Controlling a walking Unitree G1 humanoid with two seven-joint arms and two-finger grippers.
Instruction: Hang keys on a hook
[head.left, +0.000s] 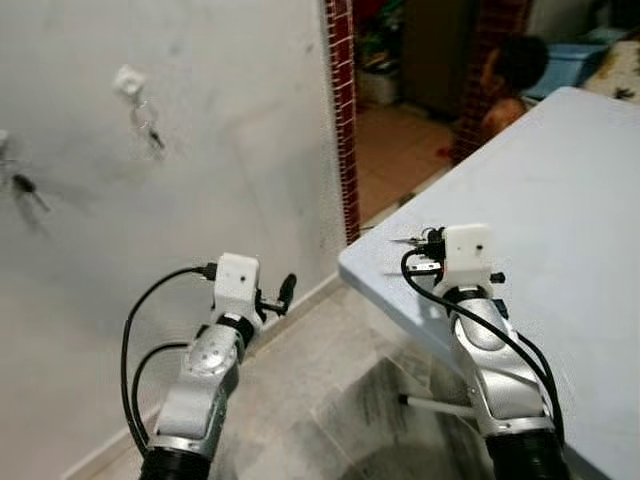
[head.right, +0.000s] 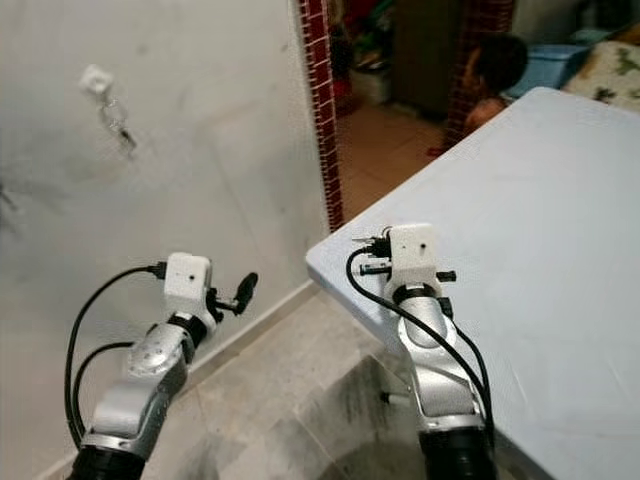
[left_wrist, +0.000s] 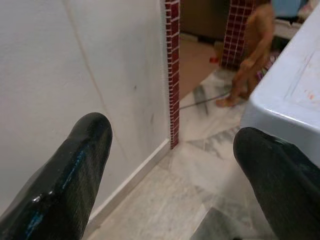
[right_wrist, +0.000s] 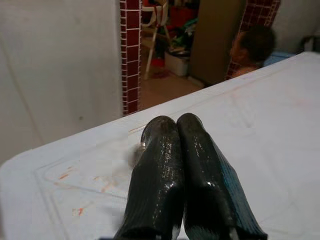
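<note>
A white hook (head.left: 128, 80) is fixed high on the grey wall, and a bunch of keys (head.left: 151, 132) hangs from it. At the far left a dark key (head.left: 26, 190) hangs from a second fixing. My left gripper (head.left: 278, 295) is held low, well below and right of the hooks, open, with nothing between its fingers (left_wrist: 85, 150). My right gripper (right_wrist: 176, 122) is shut, hovering over the near corner of the pale table (head.left: 570, 200). A small grey smudge (right_wrist: 135, 154) lies on the table beside its tip; I cannot tell what it is.
A red-tiled wall edge (head.left: 343, 110) borders a doorway to the right of the wall. A person (head.left: 512, 80) stands beyond it, behind the table's far edge. Marble floor (head.left: 320, 380) lies between the wall and the table, with a table leg (head.left: 435, 404) beneath.
</note>
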